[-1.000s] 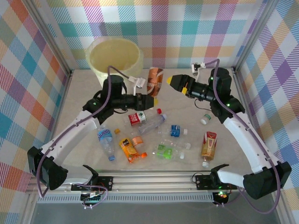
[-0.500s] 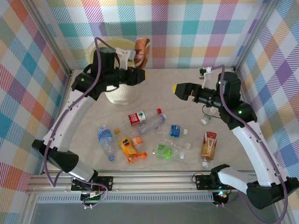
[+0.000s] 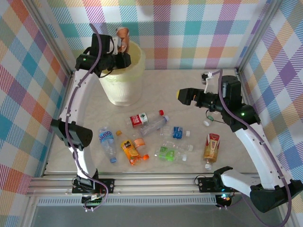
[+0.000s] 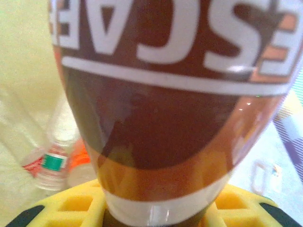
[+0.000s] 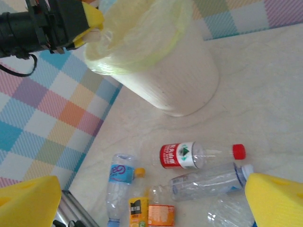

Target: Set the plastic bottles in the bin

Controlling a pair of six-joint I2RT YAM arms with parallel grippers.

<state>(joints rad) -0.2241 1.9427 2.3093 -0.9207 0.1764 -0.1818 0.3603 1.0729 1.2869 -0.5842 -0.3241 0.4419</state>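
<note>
Pose | left arm high, left hand (image 3: 122,49) clamping brown bottle (image 3: 124,34) over bin (image 3: 124,88) | right hand (image 3: 182,95) level, spread wide

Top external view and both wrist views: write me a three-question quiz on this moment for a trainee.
1. True or false: the left gripper holds a brown-labelled bottle above the bin.
2. Pick one. The right gripper is: A) shut on a bottle; B) open and empty, above the table; C) down inside the bucket.
3. Fill in the blank: the red-labelled bottle lying on the table has a ___ cap.

Key: 1 true; 2 B; 3 red.
</note>
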